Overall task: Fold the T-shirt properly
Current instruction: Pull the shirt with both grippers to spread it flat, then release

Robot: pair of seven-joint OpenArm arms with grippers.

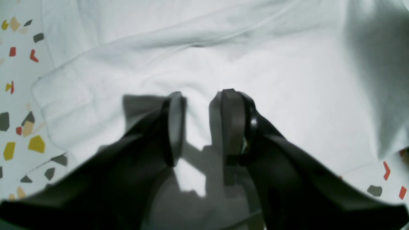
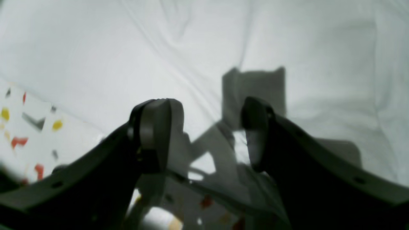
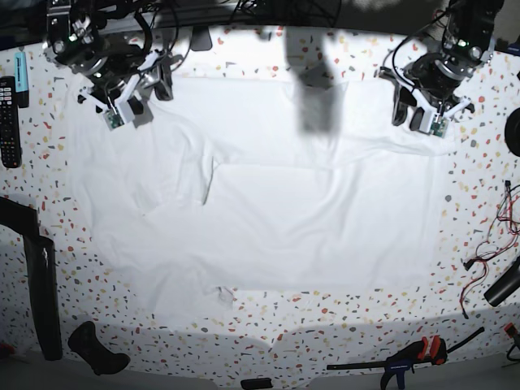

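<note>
The white T-shirt (image 3: 284,211) lies spread and wrinkled over the speckled table (image 3: 341,313), with one fold line left of the middle. In the base view my left gripper (image 3: 410,116) hangs over the shirt's far right edge. My right gripper (image 3: 146,101) hangs over its far left corner. Seen from the left wrist, the left gripper (image 1: 203,95) is open above the T-shirt (image 1: 287,80), with only its shadow between the fingers. From the right wrist, the right gripper (image 2: 207,105) stands wide open well above the T-shirt (image 2: 96,57), holding nothing.
A black remote (image 3: 8,122) lies at the left edge, with a dark bar (image 3: 41,284) below it and a black tool (image 3: 97,349) at the front left. A clamp (image 3: 414,355) lies at the front right, and cables (image 3: 487,252) trail along the right edge.
</note>
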